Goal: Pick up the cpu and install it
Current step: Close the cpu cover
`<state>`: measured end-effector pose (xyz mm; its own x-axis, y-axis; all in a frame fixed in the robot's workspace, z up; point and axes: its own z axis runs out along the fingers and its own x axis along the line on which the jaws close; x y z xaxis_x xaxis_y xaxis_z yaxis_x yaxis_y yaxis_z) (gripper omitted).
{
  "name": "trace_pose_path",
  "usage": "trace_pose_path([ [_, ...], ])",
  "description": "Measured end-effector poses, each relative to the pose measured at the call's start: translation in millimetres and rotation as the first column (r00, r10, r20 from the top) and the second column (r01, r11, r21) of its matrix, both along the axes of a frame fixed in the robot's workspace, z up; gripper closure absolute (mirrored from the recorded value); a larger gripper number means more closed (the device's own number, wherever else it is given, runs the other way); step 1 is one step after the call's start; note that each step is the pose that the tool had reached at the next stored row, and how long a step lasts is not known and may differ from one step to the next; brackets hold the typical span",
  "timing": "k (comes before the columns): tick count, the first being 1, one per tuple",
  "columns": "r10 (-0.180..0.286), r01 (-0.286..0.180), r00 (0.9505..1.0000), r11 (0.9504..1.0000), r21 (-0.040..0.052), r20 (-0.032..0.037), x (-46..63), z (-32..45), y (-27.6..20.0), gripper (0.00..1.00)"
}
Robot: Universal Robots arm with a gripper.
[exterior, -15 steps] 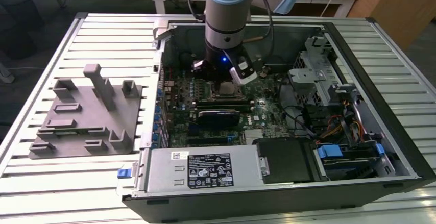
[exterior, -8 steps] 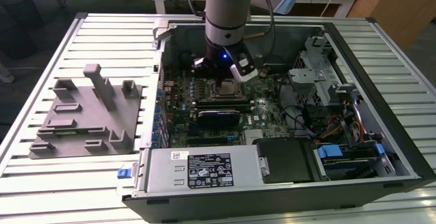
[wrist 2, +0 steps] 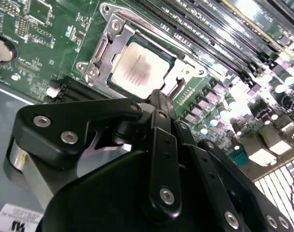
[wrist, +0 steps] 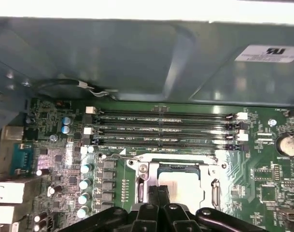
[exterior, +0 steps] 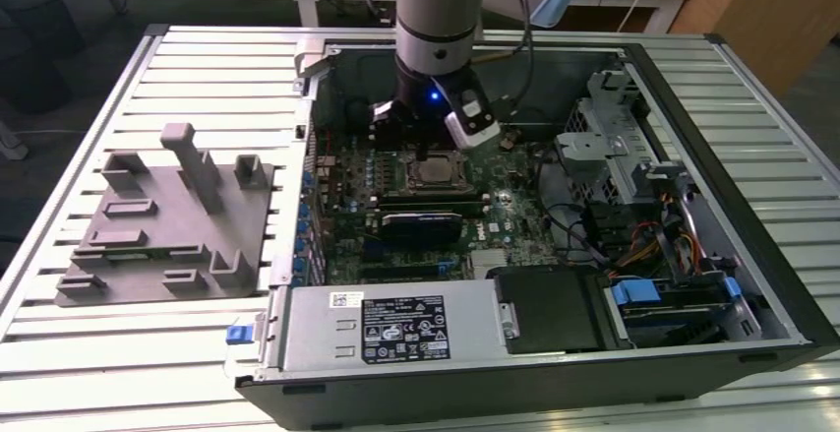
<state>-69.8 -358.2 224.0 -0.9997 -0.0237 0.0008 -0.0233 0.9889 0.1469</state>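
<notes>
While the grey tray (exterior: pixel 164 220) stood idle at the exterior view's left, I found the cpu (wrist 2: pixel 137 67) lying flat in the socket frame (wrist 2: pixel 101 53) at mid-frame, inside the computer case (exterior: pixel 735 284). My worry was a sideways drag or hard push by the gripper (wrist 2: pixel 157 96), which could skew the chip and bend the fine socket pins beneath. The chip lay just under the fingers (wrist 2: pixel 162 145), which were pinched narrow with nothing between them, tips over one edge; contact I couldn't judge
</notes>
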Motion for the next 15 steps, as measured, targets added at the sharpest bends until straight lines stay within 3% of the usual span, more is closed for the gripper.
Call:
trace_pose_path([
  [3,0.000,0.000,1.0000,0.9997,-0.0259,0.0000,0.0,1.4,0.0,0.89],
  [5,0.000,0.000,1.0000,0.9993,-0.0364,0.0002,0.4,1.3,0.0,0.89],
  [15,0.000,0.000,1.0000,0.9989,-0.0477,-0.0020,23.7,1.6,0.0,0.89],
])
